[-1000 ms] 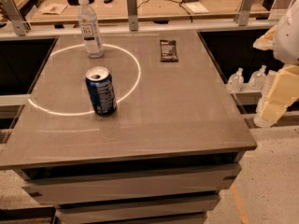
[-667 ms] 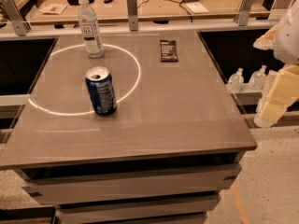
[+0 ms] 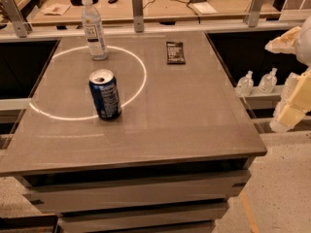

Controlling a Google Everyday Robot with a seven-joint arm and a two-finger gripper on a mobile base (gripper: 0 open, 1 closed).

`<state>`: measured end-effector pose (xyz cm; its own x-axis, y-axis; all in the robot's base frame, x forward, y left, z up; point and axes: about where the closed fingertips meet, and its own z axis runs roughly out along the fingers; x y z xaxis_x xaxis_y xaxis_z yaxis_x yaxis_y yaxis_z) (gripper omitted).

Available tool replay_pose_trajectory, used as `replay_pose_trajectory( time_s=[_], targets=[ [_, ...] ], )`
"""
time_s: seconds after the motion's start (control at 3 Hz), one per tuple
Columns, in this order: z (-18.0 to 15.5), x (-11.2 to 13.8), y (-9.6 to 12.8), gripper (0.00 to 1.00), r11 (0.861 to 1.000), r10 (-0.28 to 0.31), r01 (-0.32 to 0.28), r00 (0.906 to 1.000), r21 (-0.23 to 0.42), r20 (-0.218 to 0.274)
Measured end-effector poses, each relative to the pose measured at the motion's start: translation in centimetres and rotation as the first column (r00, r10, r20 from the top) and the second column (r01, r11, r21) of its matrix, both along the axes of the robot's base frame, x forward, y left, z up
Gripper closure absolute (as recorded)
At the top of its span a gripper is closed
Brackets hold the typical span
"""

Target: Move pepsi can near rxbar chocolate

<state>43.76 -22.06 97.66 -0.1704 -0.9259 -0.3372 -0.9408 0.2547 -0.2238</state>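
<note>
The pepsi can (image 3: 105, 94) is dark blue with a silver open top. It stands upright on the grey table (image 3: 184, 110), left of centre, on the edge of a bright ring of light. The rxbar chocolate (image 3: 175, 52) lies flat at the table's far side, right of centre, well apart from the can. My gripper (image 3: 291, 108) is the pale cream part at the right edge of the view. It is off the table's right side, far from both things and holding nothing.
A clear water bottle (image 3: 94, 30) stands upright at the far left of the table, behind the can. Small bottles (image 3: 256, 83) sit on a ledge right of the table. A cluttered wooden bench (image 3: 155, 4) runs behind metal posts.
</note>
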Motion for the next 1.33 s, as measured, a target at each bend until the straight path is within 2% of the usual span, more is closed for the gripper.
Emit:
replay_pose_trajectory(
  time_s=[0.33,0.67,1.0,1.33],
  targets=[
    [-0.8,-0.2,-0.1,0.0,0.994,0.033,-0.032,0.9994,0.104,-0.01],
    [-2.5,-0.6,-0.5,0.0,0.96,0.058,-0.051,0.9982,0.274,-0.015],
    [-3.3,-1.0,-0.6,0.0,0.92,0.066,-0.06,0.9978,0.388,-0.003],
    [-4.2,-1.2,-0.8,0.0,0.888,0.078,-0.091,0.9958,0.45,0.047]
  ],
)
